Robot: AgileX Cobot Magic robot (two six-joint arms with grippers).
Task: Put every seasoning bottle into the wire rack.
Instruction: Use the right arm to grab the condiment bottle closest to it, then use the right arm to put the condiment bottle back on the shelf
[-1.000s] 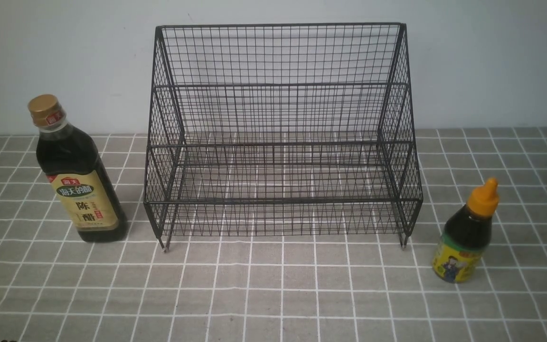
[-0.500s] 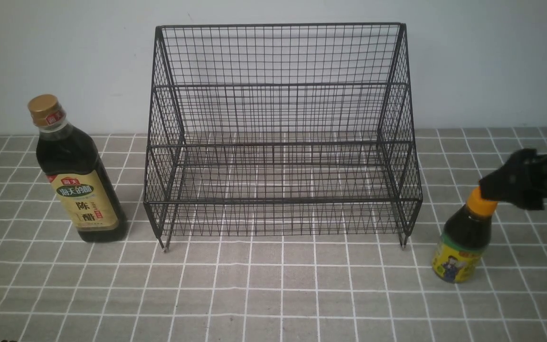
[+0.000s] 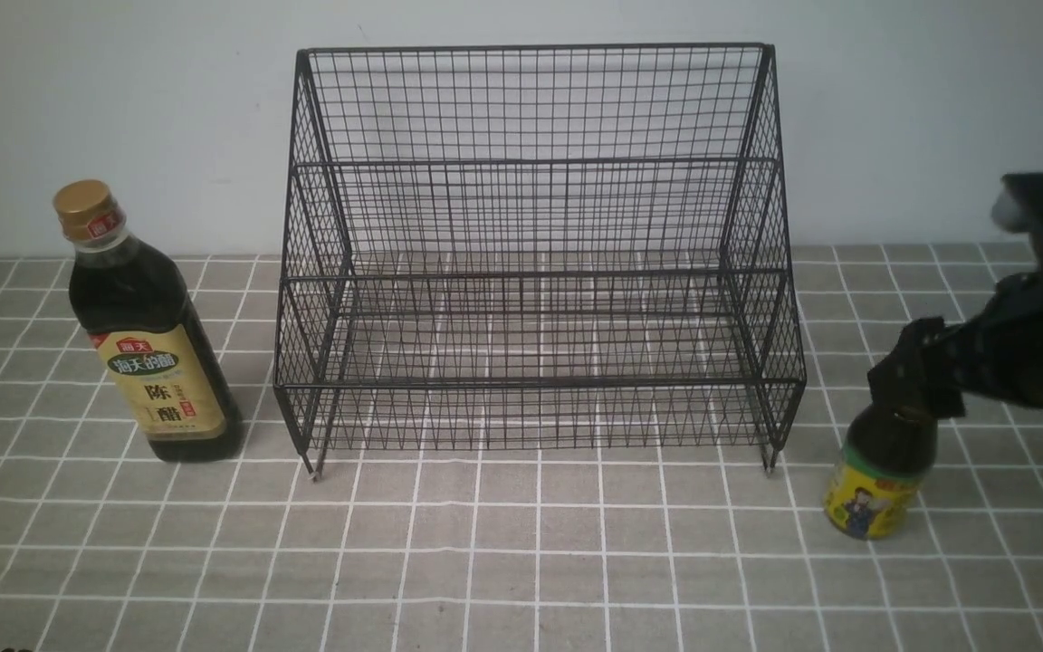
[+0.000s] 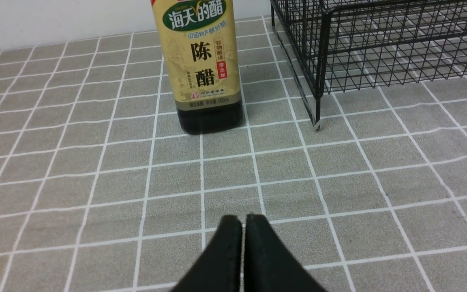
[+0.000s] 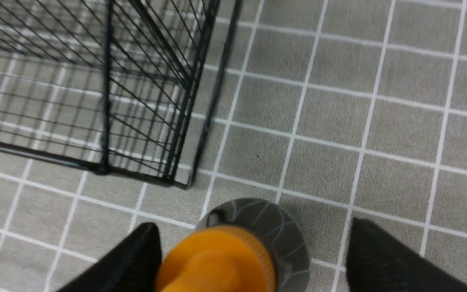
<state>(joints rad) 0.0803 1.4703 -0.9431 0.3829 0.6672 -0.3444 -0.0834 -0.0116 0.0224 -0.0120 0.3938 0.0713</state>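
The black wire rack [image 3: 531, 226] stands mid-table with nothing on its two tiers. To its left stands the tall seasoning bottle [image 3: 155, 362], gold cap and tan label, upright. The short bottle [image 3: 879, 471] with the yellow label stands right of the rack. My right gripper [image 3: 915, 380] is down over its top and hides the cap in the front view. In the right wrist view that gripper [image 5: 253, 229] is open, with the orange cap [image 5: 217, 259] between its fingers [image 5: 136, 259] and nearer one of them. My left gripper [image 4: 243, 221] is shut and empty, low over the cloth, facing the tall bottle [image 4: 205, 61].
A grey checked cloth [image 3: 521, 543] covers the table up to a pale wall [image 3: 123, 91] behind the rack. The rack's corner foot [image 5: 189, 184] stands close to the short bottle. The rack's other front foot [image 4: 318, 123] is beside the tall bottle.
My right gripper has come in from the right edge and down over the short bottle's cap, which now hides behind it in the front view. Bottles and rack have not moved.
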